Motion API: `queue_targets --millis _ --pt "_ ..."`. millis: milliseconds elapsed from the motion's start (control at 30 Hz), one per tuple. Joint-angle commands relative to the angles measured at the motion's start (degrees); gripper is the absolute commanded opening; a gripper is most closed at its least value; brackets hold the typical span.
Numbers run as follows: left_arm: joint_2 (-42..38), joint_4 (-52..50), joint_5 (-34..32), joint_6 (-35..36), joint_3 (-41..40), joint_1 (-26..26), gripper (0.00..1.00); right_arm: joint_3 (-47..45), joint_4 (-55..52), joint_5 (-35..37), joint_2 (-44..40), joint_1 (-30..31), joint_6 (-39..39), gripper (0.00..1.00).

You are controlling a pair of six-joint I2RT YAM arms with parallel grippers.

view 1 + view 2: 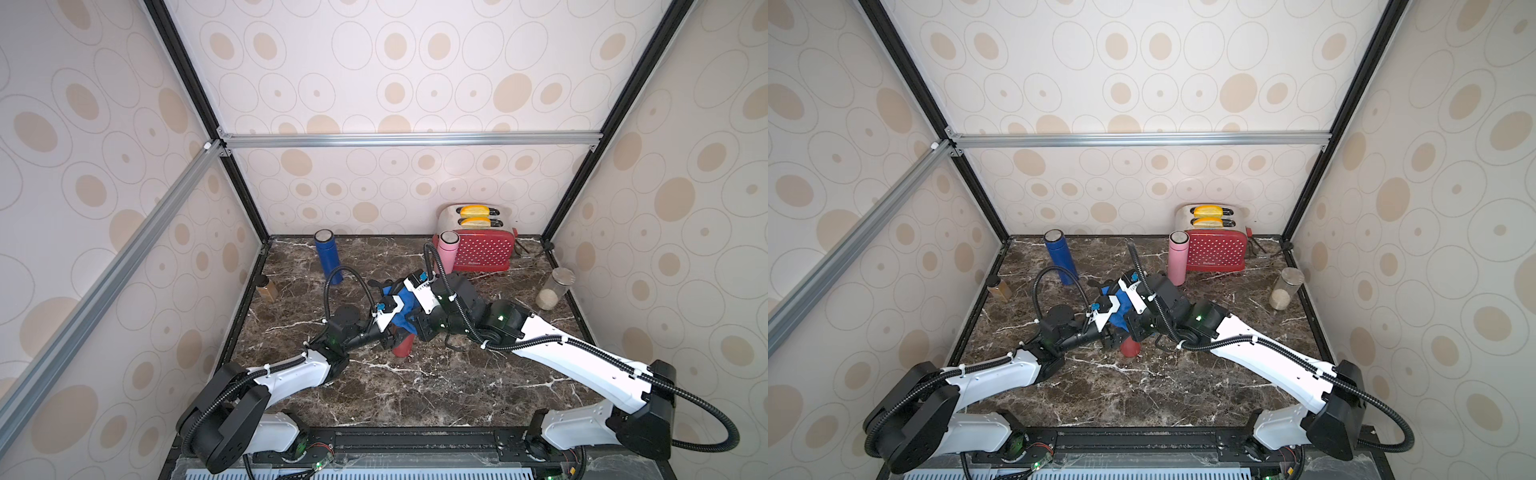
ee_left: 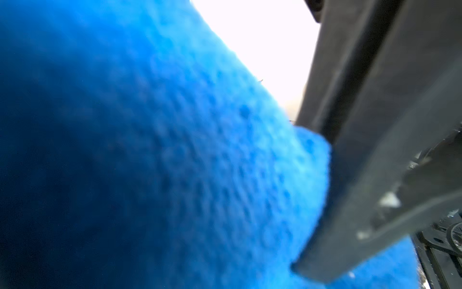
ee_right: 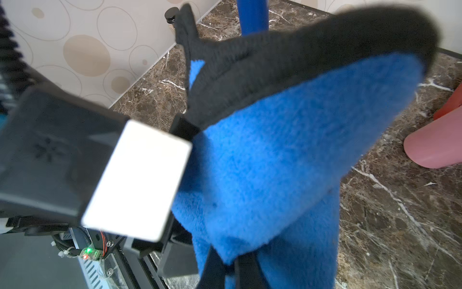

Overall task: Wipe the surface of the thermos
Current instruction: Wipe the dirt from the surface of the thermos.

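Thermoses: three; left fingers clasp red thermos, right fingers pinch one cloth.

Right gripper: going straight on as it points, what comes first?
Beyond the blue cloth with black edging that the right gripper holds, probably the upright blue cylindrical thermos; depth unclear.

Both top views are evenly bright with soft shadows and bowed edges. The left wrist view is blurred across the fuzzy blue fabric cloth, its background blown white.
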Motion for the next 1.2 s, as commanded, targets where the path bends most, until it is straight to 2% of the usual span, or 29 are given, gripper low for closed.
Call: queue_targets --millis 0,167,367,833,933,1167 --pt "1.23 -1.6 0.4 -0.22 1.49 -0.16 0.0 -3.52 -4.28 0.2 4.11 -0.42 1.08 0.0" --pt "0.7 -1.89 0.74 -0.2 1.3 -0.15 0.0 -4.11 4.09 -0.1 7.98 -2.56 1.18 0.0" --pt "0.7 -1.87 0.53 -0.44 1.21 -0.18 0.0 -0.52 2.11 -0.94 11.59 -3.17 -0.9 0.0" --pt "0.78 -1.83 0.85 -1.34 1.3 1.2 0.0 -11.57 -6.06 -1.17 -0.56 -0.5 2.08 0.0" --pt "1.04 -2.44 1.19 -1.12 1.68 1.2 0.0 -11.68 -3.8 -0.23 1.04 -0.76 1.72 0.0" --pt "0.16 -3.71 1.43 -0.84 1.65 1.21 0.0 -6.6 3.15 -2.63 10.63 -3.49 0.19 0.0"
